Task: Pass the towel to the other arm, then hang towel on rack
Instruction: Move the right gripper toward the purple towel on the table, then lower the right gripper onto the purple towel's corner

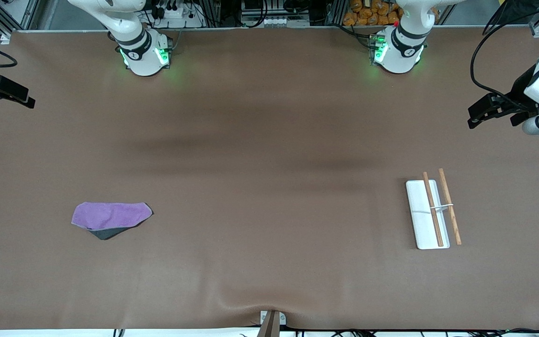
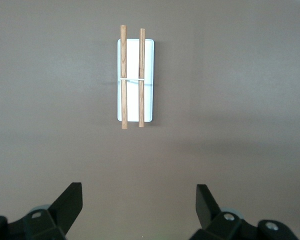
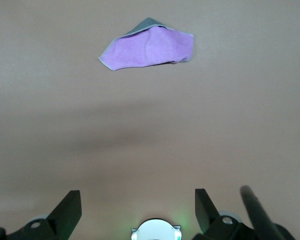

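Observation:
The purple towel [image 1: 110,217] lies flat on the brown table toward the right arm's end, with a dark grey corner folded out. It also shows in the right wrist view [image 3: 147,47]. The rack [image 1: 431,213], a white base with two brown rods and a thin white crosspiece, stands toward the left arm's end and shows in the left wrist view [image 2: 135,75]. My right gripper [image 1: 28,100] is open and empty, raised at its table end, apart from the towel. My left gripper [image 1: 474,117] is open and empty, raised at its end, apart from the rack.
The two arm bases [image 1: 145,54] [image 1: 398,49] stand along the table's edge farthest from the front camera. A small camera mount [image 1: 272,323] sits at the nearest edge. The right arm's base [image 3: 155,231] shows between the right gripper's fingers [image 3: 70,207].

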Controlling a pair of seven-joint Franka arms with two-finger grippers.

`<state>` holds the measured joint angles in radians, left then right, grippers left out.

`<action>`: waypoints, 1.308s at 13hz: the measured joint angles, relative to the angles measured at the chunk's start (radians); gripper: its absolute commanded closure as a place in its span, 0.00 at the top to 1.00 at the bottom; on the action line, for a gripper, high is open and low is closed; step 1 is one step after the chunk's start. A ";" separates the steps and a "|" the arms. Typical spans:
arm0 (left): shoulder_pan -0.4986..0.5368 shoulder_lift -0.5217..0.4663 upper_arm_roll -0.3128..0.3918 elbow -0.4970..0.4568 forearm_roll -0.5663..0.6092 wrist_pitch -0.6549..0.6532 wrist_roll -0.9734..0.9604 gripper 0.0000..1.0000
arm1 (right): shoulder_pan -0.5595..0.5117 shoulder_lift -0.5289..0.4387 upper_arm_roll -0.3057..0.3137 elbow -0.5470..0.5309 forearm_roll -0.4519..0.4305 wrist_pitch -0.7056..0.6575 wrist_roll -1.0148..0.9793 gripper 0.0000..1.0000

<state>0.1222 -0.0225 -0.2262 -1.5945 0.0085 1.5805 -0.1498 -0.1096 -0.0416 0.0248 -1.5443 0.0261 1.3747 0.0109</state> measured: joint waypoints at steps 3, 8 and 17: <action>-0.001 0.000 -0.004 0.000 0.000 -0.007 0.000 1.00 | 0.000 0.001 -0.001 -0.002 0.000 -0.004 0.000 1.00; -0.001 0.000 -0.004 0.002 0.000 -0.010 0.000 1.00 | 0.001 0.078 0.000 -0.027 0.001 0.001 0.000 1.00; -0.001 0.003 -0.004 0.004 0.000 -0.012 0.000 1.00 | 0.053 0.426 0.000 -0.035 0.001 0.361 0.000 1.00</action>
<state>0.1215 -0.0195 -0.2303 -1.5901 0.0085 1.5689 -0.1498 -0.0568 0.3840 0.0253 -1.5796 0.0271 1.7353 0.0113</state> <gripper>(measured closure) 0.000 0.000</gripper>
